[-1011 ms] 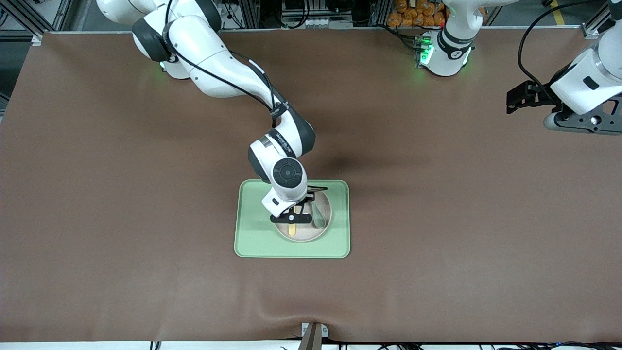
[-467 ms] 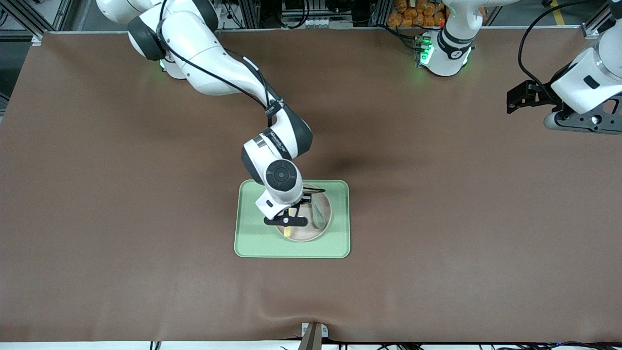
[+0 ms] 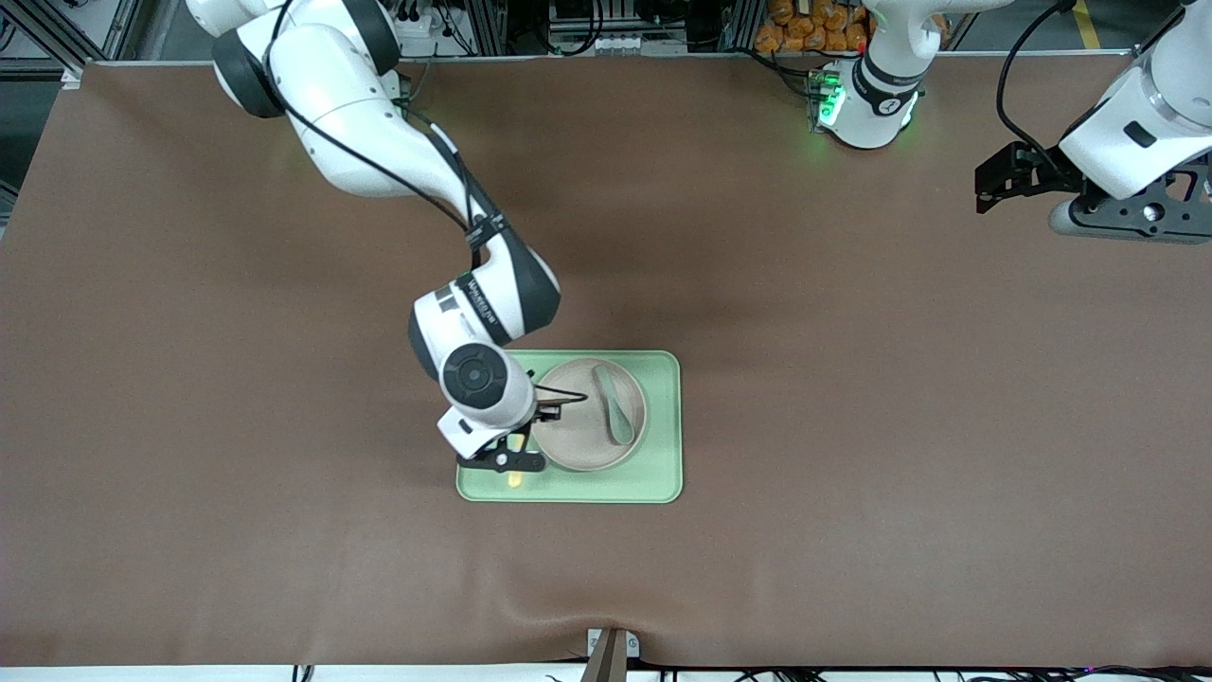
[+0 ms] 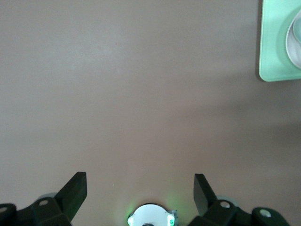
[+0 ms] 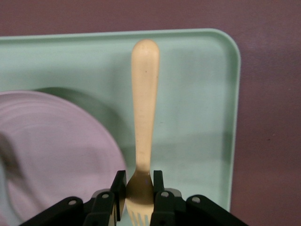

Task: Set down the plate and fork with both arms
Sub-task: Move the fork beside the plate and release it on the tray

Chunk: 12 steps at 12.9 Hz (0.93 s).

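My right gripper (image 3: 516, 460) is shut on the pale-yellow fork (image 5: 143, 117), pinching it at the neck just above the tines (image 5: 139, 186). It holds the fork (image 3: 515, 478) over the bare strip of the light-green tray (image 3: 663, 474) beside the beige plate (image 3: 578, 436), toward the right arm's end of the table. The handle points away from the jaws, over the tray (image 5: 197, 94). The plate (image 5: 56, 155) lies on the tray. My left gripper (image 3: 994, 185) waits open over bare table at the left arm's end, and nothing is between its fingers (image 4: 75, 193).
A grey-green spoon (image 3: 614, 405) lies in the plate. Brown mat (image 3: 852, 379) covers the table around the tray. The left wrist view catches a corner of the tray (image 4: 277, 47) and the plate's rim (image 4: 295, 37).
My right gripper has carried the fork off the plate toward the right arm's end of the tray, uncovering the plate and spoon. The left arm shifted slightly.
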Available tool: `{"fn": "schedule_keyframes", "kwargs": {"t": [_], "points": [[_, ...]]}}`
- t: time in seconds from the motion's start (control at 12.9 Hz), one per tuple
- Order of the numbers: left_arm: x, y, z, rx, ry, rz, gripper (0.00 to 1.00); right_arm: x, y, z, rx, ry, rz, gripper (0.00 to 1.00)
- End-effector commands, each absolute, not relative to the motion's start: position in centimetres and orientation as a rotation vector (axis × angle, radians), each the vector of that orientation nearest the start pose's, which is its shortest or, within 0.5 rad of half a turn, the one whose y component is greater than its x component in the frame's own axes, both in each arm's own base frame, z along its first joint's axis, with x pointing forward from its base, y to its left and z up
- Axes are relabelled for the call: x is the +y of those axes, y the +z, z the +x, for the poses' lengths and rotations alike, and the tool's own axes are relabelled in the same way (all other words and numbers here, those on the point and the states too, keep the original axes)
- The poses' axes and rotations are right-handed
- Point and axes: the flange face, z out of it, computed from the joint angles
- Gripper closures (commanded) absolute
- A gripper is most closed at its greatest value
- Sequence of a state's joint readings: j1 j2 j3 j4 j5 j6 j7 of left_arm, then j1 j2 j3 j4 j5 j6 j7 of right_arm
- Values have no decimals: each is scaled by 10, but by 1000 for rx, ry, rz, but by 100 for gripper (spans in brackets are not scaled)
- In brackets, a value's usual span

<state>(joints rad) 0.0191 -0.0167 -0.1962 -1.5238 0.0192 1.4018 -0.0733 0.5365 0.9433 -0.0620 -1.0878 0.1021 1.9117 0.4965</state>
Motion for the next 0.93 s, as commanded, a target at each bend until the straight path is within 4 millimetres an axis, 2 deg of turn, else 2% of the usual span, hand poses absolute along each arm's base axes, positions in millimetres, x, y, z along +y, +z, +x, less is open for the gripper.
{"fn": "schedule_keyframes", "kwargs": {"t": [0.0,0.31,0.47,0.54,0.62,0.7,0.78,0.86], "points": [[-95,649,521,115,103,-3091,0,348,233,661,16,262,-3139,100],[-90,649,524,109,85,-3094,0,343,205,653,-4,253,-3169,99],[-89,649,524,116,86,-3096,0,344,202,650,-10,262,-3176,96],[-89,650,524,118,83,-3096,0,344,198,648,-10,267,-3179,88],[-89,649,524,121,86,-3096,0,342,198,649,-5,267,-3179,59],[-87,650,524,121,84,-3099,0,340,204,652,8,265,-3175,18],[-88,651,524,122,81,-3115,0,342,216,655,8,238,-3166,3],[-89,652,525,124,71,-3123,0,344,230,657,9,219,-3155,0]]}}
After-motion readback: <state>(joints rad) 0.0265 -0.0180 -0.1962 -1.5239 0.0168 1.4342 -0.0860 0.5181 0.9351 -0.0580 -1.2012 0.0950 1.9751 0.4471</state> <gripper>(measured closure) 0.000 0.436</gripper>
